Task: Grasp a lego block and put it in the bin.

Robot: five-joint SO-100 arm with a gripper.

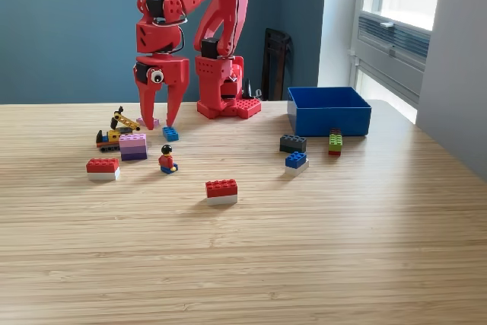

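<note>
Wooden table (pixel 319 264), light grain, seen from the exterior view. Item 1: red arm (pixel 217 28), base at the table's 12 o'clock edge, reaching toward 10 o'clock. Its gripper (pixel 158 116) points down with the 2 red fingers spread apart, open, holding nothing; the tips hang just above the table in front of a small pink brick (pixel 153 122), which is partly hidden behind the nearer finger. Item 2: small blue brick (pixel 170 133), just at 4 o'clock of the gripper tips. Item 3: the bin (pixel 329 110), blue, low-walled, at the table's 2 o'clock, well apart from the gripper; no brick visible inside. Item 4: cluster at 9 o'clock, comprising a yellow-and-black vehicle piece (pixel 114 131) and a purple-and-pink stack (pixel 133 146), touching or nearly so. Item 5: red-on-white brick (pixel 103 168) at 8 o'clock of that cluster. Item 6: minifigure (pixel 167 160), red torso, seated. Item 7: second red-on-white brick (pixel 221 191), near the table centre. Item 8: black brick (pixel 293 143), blue-on-white brick (pixel 296 161) and green-and-red brick (pixel 335 142), grouped in front of the bin.
</note>
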